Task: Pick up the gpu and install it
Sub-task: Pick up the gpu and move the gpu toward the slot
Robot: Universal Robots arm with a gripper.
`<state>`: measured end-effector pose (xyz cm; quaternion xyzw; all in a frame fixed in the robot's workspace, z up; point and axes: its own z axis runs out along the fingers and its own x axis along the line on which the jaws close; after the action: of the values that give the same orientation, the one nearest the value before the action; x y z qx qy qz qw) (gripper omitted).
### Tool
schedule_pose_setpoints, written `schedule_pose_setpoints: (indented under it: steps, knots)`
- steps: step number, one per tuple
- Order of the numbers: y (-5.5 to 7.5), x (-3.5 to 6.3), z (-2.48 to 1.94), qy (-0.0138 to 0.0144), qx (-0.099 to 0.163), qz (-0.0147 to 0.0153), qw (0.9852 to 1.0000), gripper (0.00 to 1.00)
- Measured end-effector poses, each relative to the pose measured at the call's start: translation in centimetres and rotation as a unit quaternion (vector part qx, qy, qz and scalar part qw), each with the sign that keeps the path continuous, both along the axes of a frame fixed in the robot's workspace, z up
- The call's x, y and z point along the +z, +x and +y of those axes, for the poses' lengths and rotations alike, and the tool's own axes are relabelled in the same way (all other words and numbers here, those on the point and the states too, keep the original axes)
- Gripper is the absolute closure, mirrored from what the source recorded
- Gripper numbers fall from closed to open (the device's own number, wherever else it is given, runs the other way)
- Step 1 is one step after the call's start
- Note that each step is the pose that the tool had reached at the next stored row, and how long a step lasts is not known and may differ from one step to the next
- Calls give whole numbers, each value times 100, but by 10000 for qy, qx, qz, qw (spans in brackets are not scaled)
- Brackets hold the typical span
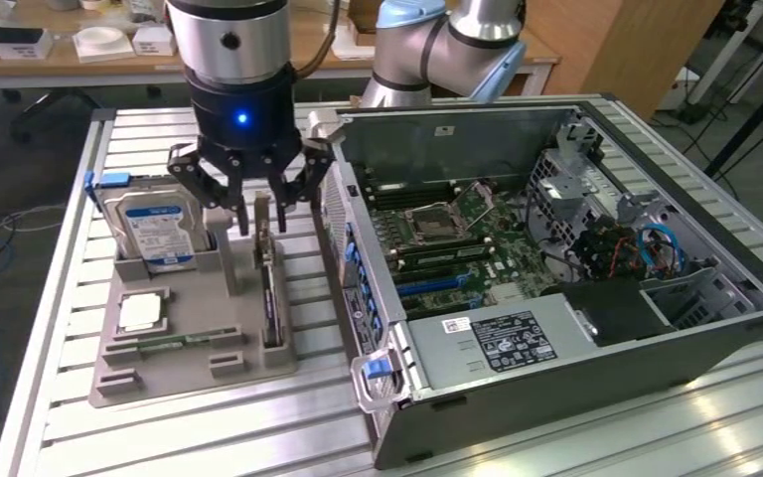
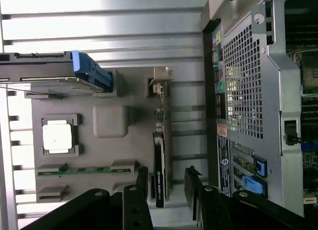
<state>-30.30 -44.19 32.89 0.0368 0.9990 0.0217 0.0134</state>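
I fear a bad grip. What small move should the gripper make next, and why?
Probably lower it straight down a little. The gripper is open and straddles the top edge of the card, which stands upright in the grey holder; it seems too high for a firm hold.

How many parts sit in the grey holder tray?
4: hard drive upright at the back, processor lying flat and memory stick standing on its long edge in front of it, gpu on edge nearest the case.
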Motion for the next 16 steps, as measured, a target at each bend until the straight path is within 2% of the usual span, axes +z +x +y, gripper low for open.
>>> schedule_pose_setpoints:
  steps: [16]
  knots:
    - [33,-290,-18,0,-4,0,10000,57]
